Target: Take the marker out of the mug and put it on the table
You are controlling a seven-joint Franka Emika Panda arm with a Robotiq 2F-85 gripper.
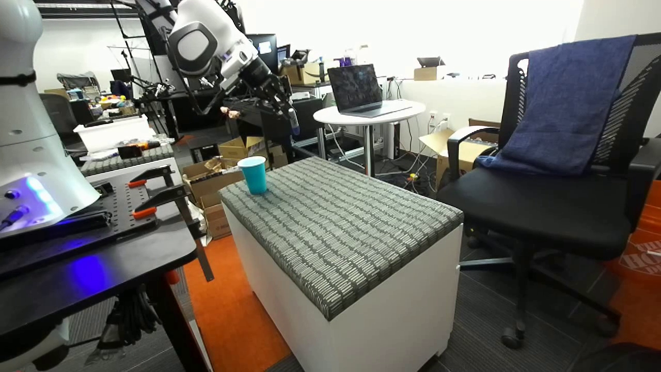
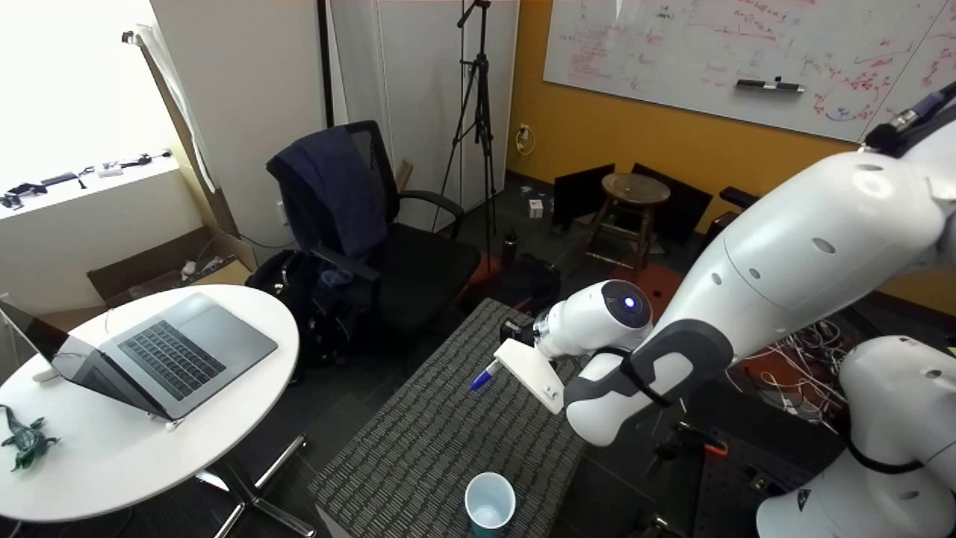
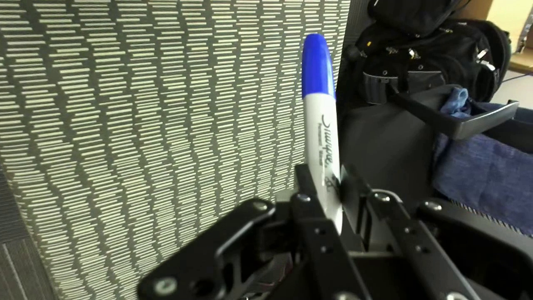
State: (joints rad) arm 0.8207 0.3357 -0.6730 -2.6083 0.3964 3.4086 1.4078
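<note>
In an exterior view, you looked down from near the robot's base (image 1: 41, 160), at left, across the table (image 1: 335, 222), its end with the mug (image 1: 254, 176) farthest, toward a laptop (image 1: 355, 89). In an exterior view, you looked more steeply down from the mug's end, facing a yellow wall (image 2: 597, 123) and whiteboard (image 2: 702, 56), with a round white table (image 2: 112, 452) at left and the arm (image 2: 821, 239) across the right. Both exterior views shared the table, mug, laptop, chair (image 1: 532, 212) and arm. Your wrist camera sat just behind the gripper (image 3: 327, 180), which entered from the bottom, and faced the table's woven top up close, the chair at right.
</note>
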